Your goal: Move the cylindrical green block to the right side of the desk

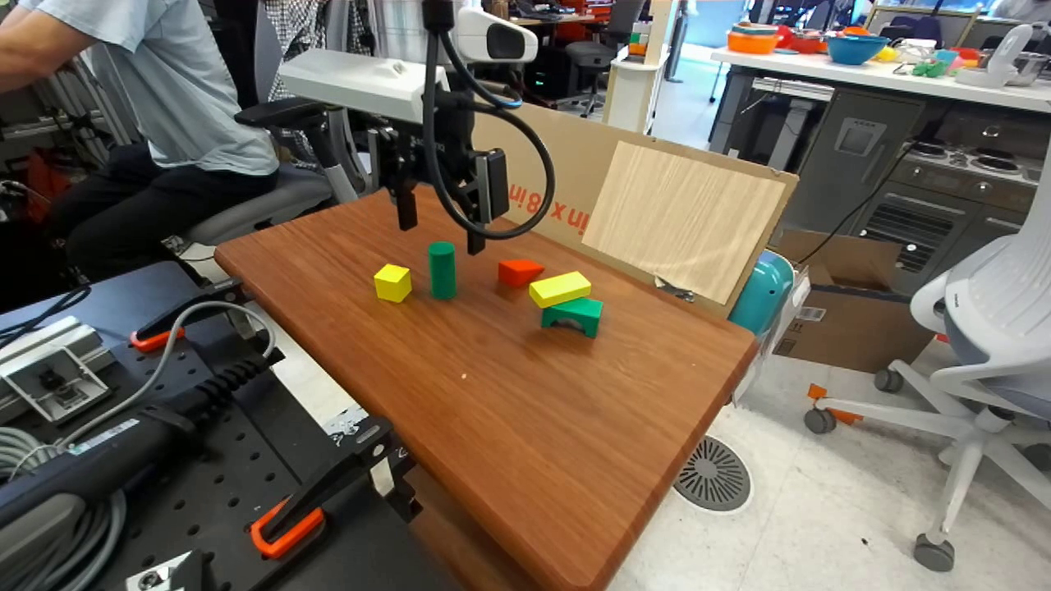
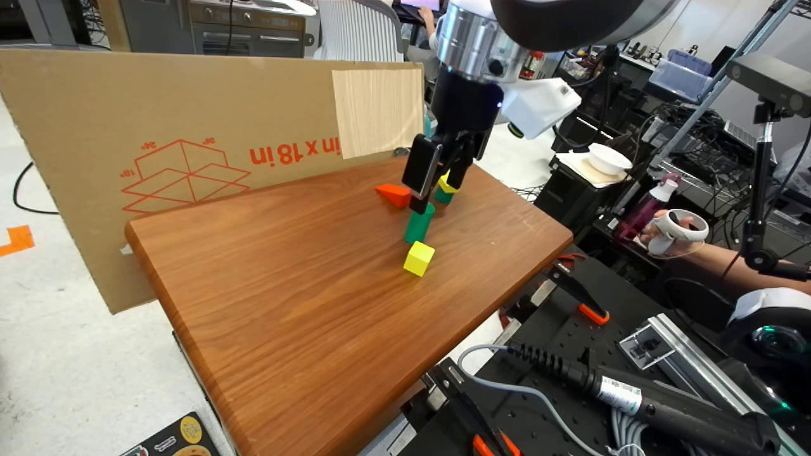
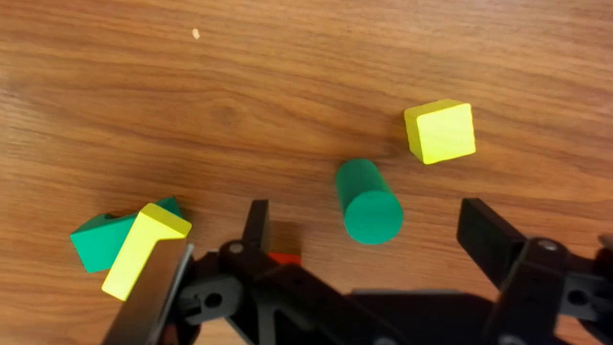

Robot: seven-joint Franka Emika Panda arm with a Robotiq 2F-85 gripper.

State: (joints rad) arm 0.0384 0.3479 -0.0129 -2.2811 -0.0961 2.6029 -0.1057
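While the gripper (image 1: 442, 230) hangs wide-spread and empty, the cylinder (image 3: 368, 203) stands upright just below it, in line with the gap between its jaws. Probably light, stiff and somewhat slippery, it should take a pinch on its curved sides, midway up.

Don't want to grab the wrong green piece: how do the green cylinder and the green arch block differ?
The green cylinder is round and tall; the green arch block is lower, with a notch underneath. The cylinder's top is bare, while a yellow block lies across the arch block. Both are green and rest on the desk.
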